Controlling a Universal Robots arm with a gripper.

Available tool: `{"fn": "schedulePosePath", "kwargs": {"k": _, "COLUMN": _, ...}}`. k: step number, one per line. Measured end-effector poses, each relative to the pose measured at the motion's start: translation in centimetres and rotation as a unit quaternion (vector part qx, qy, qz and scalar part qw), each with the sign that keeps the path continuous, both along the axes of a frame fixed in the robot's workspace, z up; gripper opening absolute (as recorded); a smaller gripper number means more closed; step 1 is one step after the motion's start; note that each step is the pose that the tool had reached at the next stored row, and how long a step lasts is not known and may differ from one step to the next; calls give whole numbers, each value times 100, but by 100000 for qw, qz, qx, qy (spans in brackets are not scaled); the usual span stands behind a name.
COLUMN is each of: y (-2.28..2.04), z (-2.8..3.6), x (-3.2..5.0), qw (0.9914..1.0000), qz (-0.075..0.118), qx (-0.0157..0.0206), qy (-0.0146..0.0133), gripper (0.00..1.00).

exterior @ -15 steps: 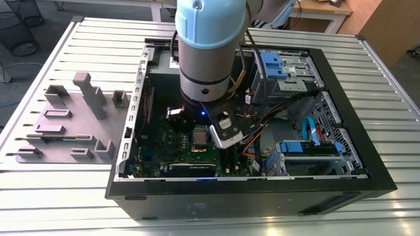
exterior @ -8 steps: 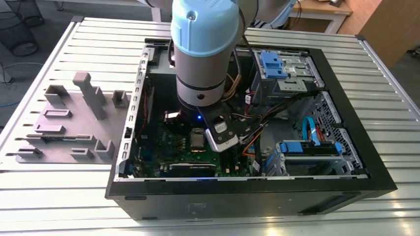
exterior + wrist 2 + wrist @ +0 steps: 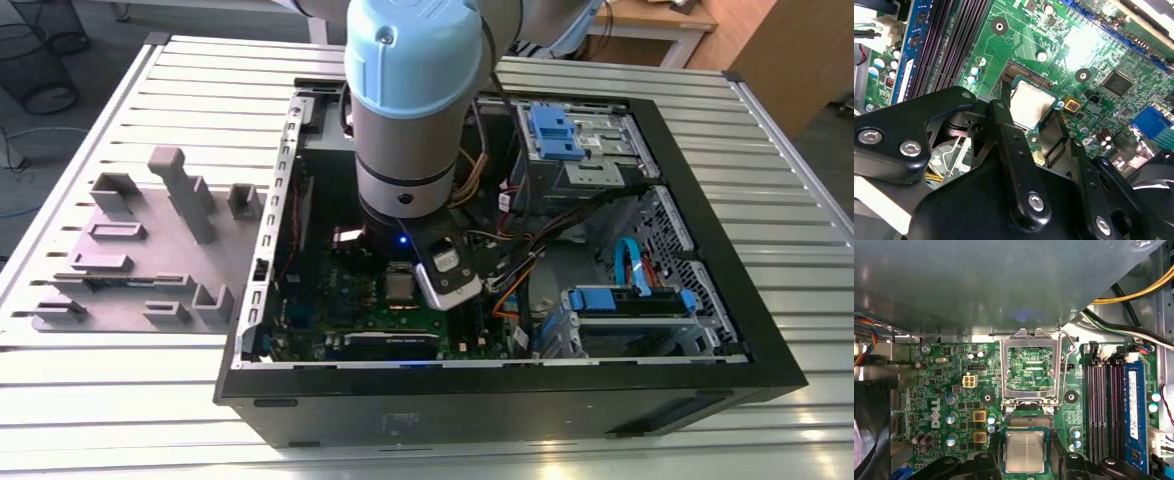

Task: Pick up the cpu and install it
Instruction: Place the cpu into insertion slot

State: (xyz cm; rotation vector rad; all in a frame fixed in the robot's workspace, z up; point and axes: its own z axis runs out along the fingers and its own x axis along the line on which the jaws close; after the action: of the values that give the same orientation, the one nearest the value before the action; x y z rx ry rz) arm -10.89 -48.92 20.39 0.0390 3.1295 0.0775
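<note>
1. The arm reaches straight down into the open PC case on the desk. Its end effector is low over the motherboard, just beside the socket frame.
2. The socket frame stands open on its hinge, so the socket next to it is uncovered. Makes sense, since nothing can go in with the frame down.
3. The cpu is right at the hinge end of the frame, silvery top facing up and flat to the board, over the socket.
4. In the first wrist view a thin strip of socket contacts shows between the cpu and the frame's hinge. My guess is the chip is either just above the socket or not quite lined up. I honestly can't tell if it's touching down.
5. The two black fingers sit against opposite edges of the cpu, so as far as I can see it's pinching the chip. Gripping by the edges keeps the underside clear for the socket, I'd say.
6. The memory slots run alongside the frame, quite near. It's a tight spot, which is probably why the arm comes in vertically.
7. The grey fixture blocks sit well away from the frame, outside the case on the desk.
</note>
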Motion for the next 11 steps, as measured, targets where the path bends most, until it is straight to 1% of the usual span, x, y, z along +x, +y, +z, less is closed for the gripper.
{"fn": "schedulePosePath", "kwargs": {"k": 3, "y": 0, "z": -19, "x": 0, "qw": 100000, "qz": -7, "qx": -3, "qy": 2, "gripper": 47}}
{"fn": "schedulePosePath", "kwargs": {"k": 8, "y": 0, "z": -82, "x": 0, "qw": 100000, "qz": -24, "qx": -3, "qy": 2, "gripper": 47}}
{"fn": "schedulePosePath", "kwargs": {"k": 11, "y": -1, "z": -99, "x": -1, "qw": 100000, "qz": -24, "qx": -17, "qy": 10, "gripper": 47}}
